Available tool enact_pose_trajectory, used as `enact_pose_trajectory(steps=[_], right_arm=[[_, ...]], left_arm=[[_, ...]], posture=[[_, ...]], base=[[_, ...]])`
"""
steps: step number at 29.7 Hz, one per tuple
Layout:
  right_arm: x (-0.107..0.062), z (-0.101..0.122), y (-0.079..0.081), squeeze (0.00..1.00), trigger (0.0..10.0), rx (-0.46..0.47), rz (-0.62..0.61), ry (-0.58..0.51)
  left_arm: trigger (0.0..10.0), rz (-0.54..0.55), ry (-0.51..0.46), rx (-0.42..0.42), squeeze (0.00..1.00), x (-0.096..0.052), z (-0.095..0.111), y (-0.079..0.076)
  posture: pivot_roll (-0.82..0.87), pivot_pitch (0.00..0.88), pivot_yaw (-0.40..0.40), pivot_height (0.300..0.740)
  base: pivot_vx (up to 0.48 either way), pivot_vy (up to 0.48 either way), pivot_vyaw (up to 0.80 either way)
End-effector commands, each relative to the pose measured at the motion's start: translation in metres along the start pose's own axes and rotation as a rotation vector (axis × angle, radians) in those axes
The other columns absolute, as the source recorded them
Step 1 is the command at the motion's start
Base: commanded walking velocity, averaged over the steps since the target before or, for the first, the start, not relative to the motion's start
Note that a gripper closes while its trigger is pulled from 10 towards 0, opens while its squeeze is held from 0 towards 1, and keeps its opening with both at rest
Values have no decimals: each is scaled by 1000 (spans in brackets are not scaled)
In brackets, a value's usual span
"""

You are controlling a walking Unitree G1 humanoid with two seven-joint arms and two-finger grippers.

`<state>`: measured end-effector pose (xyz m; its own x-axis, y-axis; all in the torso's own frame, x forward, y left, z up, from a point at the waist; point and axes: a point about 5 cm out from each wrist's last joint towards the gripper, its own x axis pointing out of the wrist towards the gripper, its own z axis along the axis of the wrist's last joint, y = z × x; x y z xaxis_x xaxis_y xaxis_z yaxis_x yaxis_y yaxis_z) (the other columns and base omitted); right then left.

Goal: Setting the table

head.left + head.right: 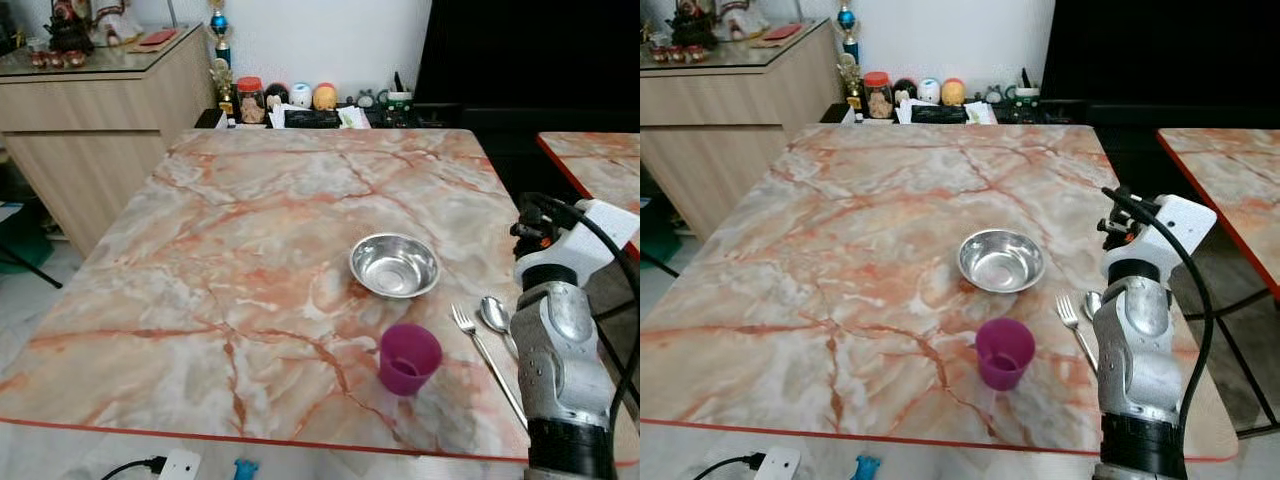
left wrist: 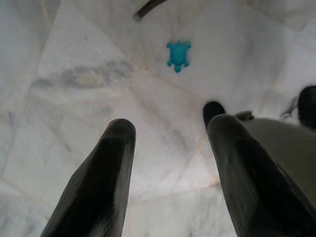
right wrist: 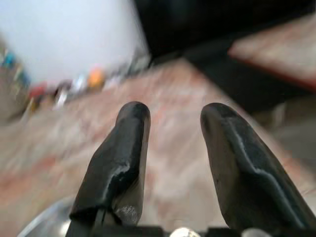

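Marble-patterned in pink and grey, the bench (image 1: 250, 270) is taking up most of the head views, with a wooden cabinet (image 1: 90, 110) in the upper left of the frame and a row of jars and small items (image 1: 290, 100) along its far edge. A steel bowl (image 1: 395, 265) is sitting right of centre, and a purple cup (image 1: 408, 358) is standing upright below it, nearer the front edge. A fork (image 1: 485, 355) and a spoon (image 1: 496, 316) are lying side by side just right of the cup. The right arm (image 1: 560, 350) is rising at the lower right of the frame; its right pincer (image 3: 173, 148) is pointing over the bench, fingers apart and grasping nothing. The left pincer (image 2: 170, 163) is hanging over the pale floor (image 2: 89, 74), released, with a small blue turtle toy (image 2: 178, 55) lying on the tiles beyond it.
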<state>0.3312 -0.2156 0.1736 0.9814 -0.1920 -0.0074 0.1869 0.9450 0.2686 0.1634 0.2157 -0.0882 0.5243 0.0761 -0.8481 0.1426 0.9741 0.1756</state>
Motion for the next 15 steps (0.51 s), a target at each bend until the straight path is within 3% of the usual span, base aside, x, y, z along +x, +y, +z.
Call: enact_pose_trajectory(steps=[1, 5, 7, 8, 9, 11, 15], right_arm=[[6, -5, 11, 1000, 10000, 29, 60, 57], [18, -8, 27, 1000, 10000, 54, 150, 118], [27, -13, 43, 953, 10000, 13, 262, 183], [27, -13, 43, 953, 10000, 13, 262, 183], [29, -13, 45, 0, 10000, -2, 276, 192], [33, -13, 45, 0, 10000, -21, 272, 212], [42, -10, 40, 0, 10000, 34, 228, 253]], left_arm=[[10000, -3, -5, 7, 0, 0, 1, 0], [10000, -3, -10, 6, 0, 0, 3, 1], [10000, -4, -18, 6, 0, 1, 5, 1], [10000, -4, -18, 6, 0, 1, 5, 1], [10000, -4, -20, 5, 0, 1, 6, 1], [10000, -4, -23, 4, 0, 1, 7, 1], [10000, -6, -12, 24, 0, 1, 6, 2]], posture=[[-45, 0, 20, 740], [-44, 0, 23, 740], [-41, 0, 24, 740], [-41, 0, 24, 740], [-36, 0, 22, 740], [-34, 0, 23, 740], [-41, 1, 27, 740]], base=[[0, 0, 0], [0, 0, 0], [0, 0, 0], [0, 0, 0], [0, 0, 0], [0, 0, 0], [0, 0, 0]])
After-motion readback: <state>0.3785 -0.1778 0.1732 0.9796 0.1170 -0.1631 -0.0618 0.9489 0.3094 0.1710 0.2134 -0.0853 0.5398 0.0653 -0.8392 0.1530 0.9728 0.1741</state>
